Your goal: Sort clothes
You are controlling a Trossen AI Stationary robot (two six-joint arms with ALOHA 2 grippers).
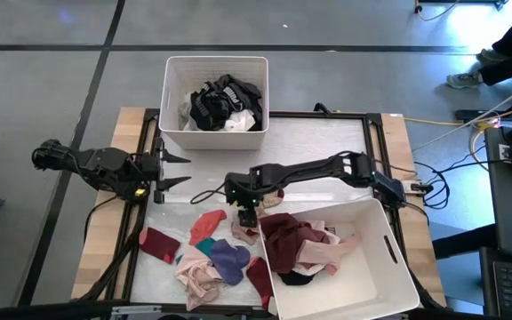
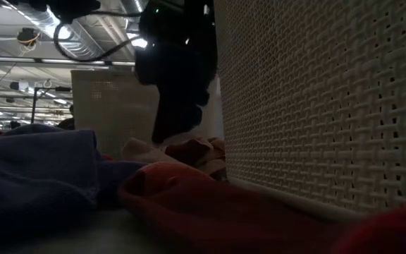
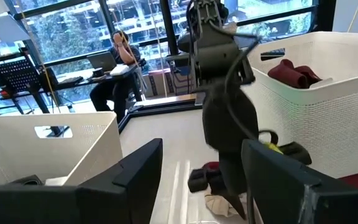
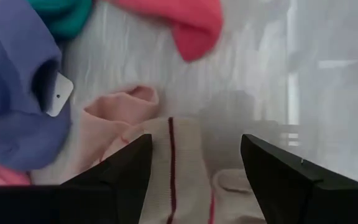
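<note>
Small clothes lie in a pile on the table's near side: a coral piece (image 1: 208, 221), a maroon one (image 1: 158, 242), a teal one (image 1: 204, 245), a purple one (image 1: 229, 260) and pink ones (image 1: 197, 280). My right gripper (image 1: 248, 216) points steeply down over the pile's far right part and is open. Its fingers (image 4: 129, 171) stand on either side of a beige sock with a maroon stripe (image 4: 173, 168), just above it. My left gripper (image 1: 178, 171) waits open at the table's left, pointing level toward the right.
A white bin (image 1: 172, 98) at the far edge holds black and white clothes. A second white bin (image 1: 389, 253) at the near right holds maroon and pink clothes; its wall stands right beside my right gripper. A person sits in the room beyond the table.
</note>
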